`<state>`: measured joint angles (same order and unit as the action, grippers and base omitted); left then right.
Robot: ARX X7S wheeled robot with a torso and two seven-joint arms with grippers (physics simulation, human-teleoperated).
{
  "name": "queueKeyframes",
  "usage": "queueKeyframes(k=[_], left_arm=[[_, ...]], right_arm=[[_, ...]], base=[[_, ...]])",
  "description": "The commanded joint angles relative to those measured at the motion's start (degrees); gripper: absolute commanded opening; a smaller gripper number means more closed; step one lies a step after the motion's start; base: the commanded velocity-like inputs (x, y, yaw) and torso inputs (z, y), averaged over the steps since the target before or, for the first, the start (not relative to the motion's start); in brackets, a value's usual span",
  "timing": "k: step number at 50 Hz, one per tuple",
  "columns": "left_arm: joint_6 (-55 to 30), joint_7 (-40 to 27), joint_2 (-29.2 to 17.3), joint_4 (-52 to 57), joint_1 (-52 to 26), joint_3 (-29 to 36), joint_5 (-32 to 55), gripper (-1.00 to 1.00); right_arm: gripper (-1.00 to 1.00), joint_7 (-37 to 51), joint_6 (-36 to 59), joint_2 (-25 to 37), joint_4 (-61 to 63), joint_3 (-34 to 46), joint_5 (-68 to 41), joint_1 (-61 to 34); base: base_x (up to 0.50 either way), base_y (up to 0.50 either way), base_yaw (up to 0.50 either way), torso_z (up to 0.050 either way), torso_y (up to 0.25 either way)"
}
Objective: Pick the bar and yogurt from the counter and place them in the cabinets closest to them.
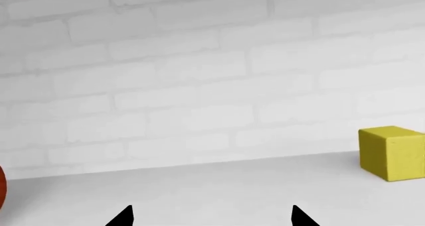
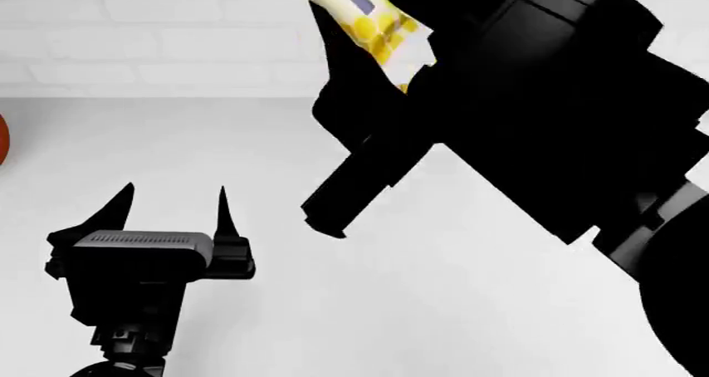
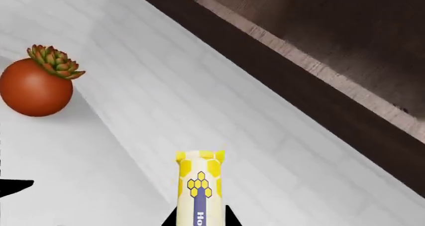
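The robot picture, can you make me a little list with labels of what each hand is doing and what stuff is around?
right end effector: shut on the bar, raised near the wall
left end effector: open, empty, over the counter
yellow block: on the counter by the brick wall
round red pot with succulent: on the counter
yogurt: not in view

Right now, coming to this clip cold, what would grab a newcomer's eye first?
The right gripper is raised high against the white brick wall, its fingers shut on the bar, a yellow wrapper with a honeycomb label. Lower down, the left gripper is over the counter, open and empty. A round red pot with a succulent sits on the counter by the wall, and a plain yellow block stands further along.
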<state>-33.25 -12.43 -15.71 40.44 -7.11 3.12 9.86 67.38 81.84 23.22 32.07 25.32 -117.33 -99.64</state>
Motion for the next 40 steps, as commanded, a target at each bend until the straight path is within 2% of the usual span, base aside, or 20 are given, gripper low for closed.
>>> queueKeyframes(k=[1,4,11,17,28,40], left_arm=[[-1.07,-0.48,-0.30,1.52,-0.04,0.00,0.50,1.00],[-0.64,-0.52,-0.47,1.49,0.23,-0.18,0.52,1.00],[-1.24,-0.95,-0.79,2.29,0.38,-0.64,0.75,1.00],[-1.44,-1.19,-0.98,2.66,0.46,-0.62,0.83,1.00],[0.27,-1.00,-0.84,0.77,0.58,-0.07,1.08,1.00],[0.42,-1.15,-1.00,0.81,0.56,0.31,1.42,1.00]], right_arm=[[-1.00,-33.94,2.06,-5.45,-1.64,-2.74,37.74,-10.73],[-1.00,-42.20,-5.28,-3.83,-1.97,3.00,49.83,-11.40],[-1.00,-50.81,-17.54,-3.23,-8.77,9.22,63.99,-13.57],[-1.00,-52.39,-23.83,-3.57,-15.08,10.02,70.53,-15.56],[-1.00,-54.14,-31.90,-6.82,-30.02,8.31,76.15,-18.92],[-1.00,-63.40,-47.65,-12.51,-57.05,12.50,86.34,-26.17]], base=[[0.00,0.00,0.00,0.000,0.000],[0.00,0.00,0.00,0.000,0.000],[0.00,0.00,0.00,0.000,0.000],[0.00,0.00,0.00,0.000,0.000],[0.00,0.00,0.00,0.000,0.000],[0.00,0.00,0.00,0.000,0.000]])
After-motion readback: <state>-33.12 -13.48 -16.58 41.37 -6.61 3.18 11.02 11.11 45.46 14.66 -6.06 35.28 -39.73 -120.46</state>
